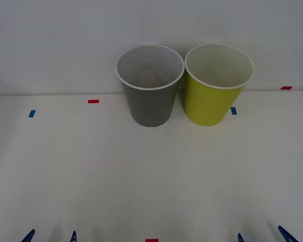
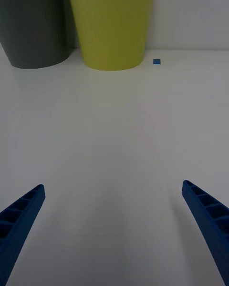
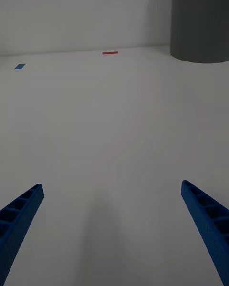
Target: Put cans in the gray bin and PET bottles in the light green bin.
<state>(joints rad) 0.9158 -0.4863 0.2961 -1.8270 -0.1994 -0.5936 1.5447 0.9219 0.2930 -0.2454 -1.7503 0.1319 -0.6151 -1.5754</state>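
The gray bin [image 1: 150,88] and the light green bin [image 1: 216,85] are set side by side, rims nearly touching, at the far edge of the white table [image 1: 141,176], against the wall. Something reddish and dim is seen deep inside the gray bin; whether it is a can cannot be told. No can or bottle is seen lying on the table.

The left gripper [image 1: 50,236] is parked at the near edge toward the left corner, fingers spread wide and holding nothing. The right gripper [image 1: 262,235] is parked at the near edge toward the right corner, likewise spread wide and empty.

Probable hazards: the bins are tall, tapered and likely light. Either could be tipped or pushed into its neighbour by a low reach that strikes its wall or rim. Because the rims sit so close, an item released off-centre could be dropped into the wrong bin.
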